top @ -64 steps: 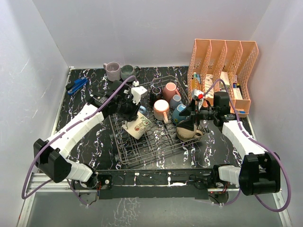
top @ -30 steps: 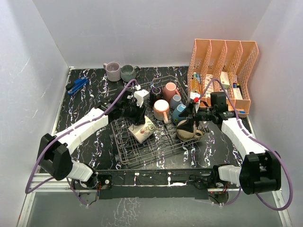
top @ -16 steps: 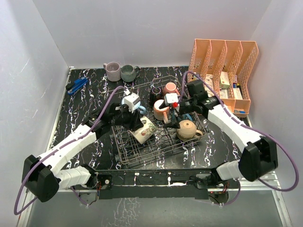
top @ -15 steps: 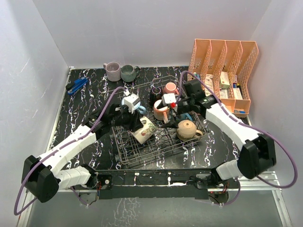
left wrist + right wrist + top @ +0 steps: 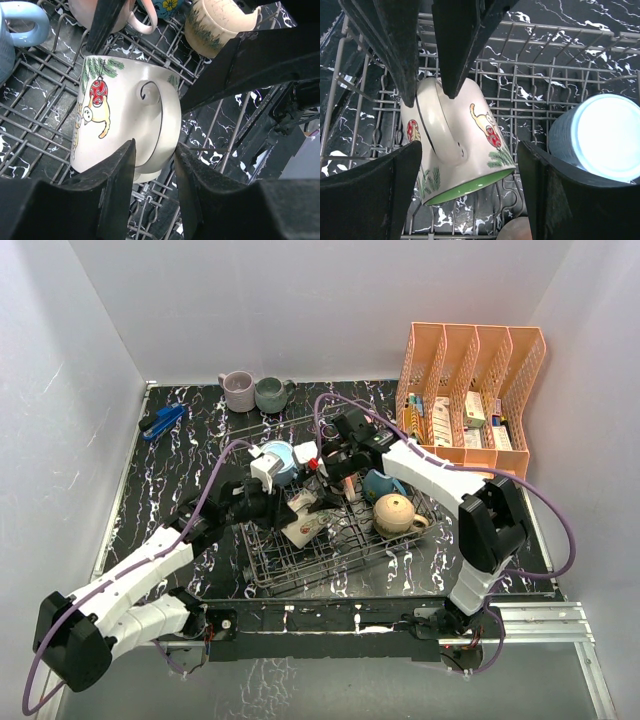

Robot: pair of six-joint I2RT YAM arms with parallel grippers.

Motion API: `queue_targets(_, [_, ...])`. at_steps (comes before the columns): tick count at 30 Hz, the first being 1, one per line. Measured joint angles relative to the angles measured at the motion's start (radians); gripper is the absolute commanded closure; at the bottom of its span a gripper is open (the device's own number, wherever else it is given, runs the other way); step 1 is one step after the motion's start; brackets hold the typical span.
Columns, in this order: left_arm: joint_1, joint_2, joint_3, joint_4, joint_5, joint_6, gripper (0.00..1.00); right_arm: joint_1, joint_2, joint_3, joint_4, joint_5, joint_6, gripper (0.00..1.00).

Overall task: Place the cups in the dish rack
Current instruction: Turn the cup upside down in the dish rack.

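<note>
left gripper (image 5: 155, 147) is the nearer tool: its dark fingers (image 5: 112, 185) sit tight on either side of the upturned handle of the cream mug (image 5: 115, 115). we read that as a pinch, though we cannot tell if it bears weight. that mug lies on its side on the wires of the dish rack (image 5: 330, 565), in its left part, with its long axis flat and slanting across the rack and its handle on top. right gripper (image 5: 469, 147) reaches in at a slant over the same mug with its jaws spread wide, holding nothing. so the mug is below both tools, and the left arm, on the handle, is the one placed to tip it. we judge it wants turning mouth-down among the tines.

further in, the rack also holds a tan mug (image 5: 395, 512), a teal mug (image 5: 378, 483) just behind it, a light blue mug (image 5: 600, 135) standing base-up beside the cream one, and a pink mug (image 5: 92, 10). beyond the rack, a mauve mug (image 5: 237, 390) and a grey mug (image 5: 270, 393) stand side by side on the table (image 5: 180, 455), not yet loaded. far right, the orange file organizer (image 5: 470, 350) holds small packets.
</note>
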Motion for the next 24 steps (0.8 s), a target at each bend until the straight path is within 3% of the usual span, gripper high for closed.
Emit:
queue_targets(11, [-0.001,-0.035,-0.045,0.039,-0.031,-0.042,0.64,0.085,0.015,0.011,-0.038,0.081,-0.01,0.64])
queue_targets(14, [-0.001,-0.066,-0.06,0.035,-0.057,-0.052,0.63,0.099,0.015,0.009,-0.038,0.113,-0.01,0.69])
queue_targets(19, [-0.001,-0.16,-0.079,0.003,-0.103,-0.079,0.63,0.135,0.015,0.009,-0.037,0.19,-0.003,0.71])
queue_targets(24, [-0.001,-0.285,-0.075,-0.063,-0.183,-0.108,0.63,0.171,0.014,0.011,-0.036,0.248,0.018,0.66])
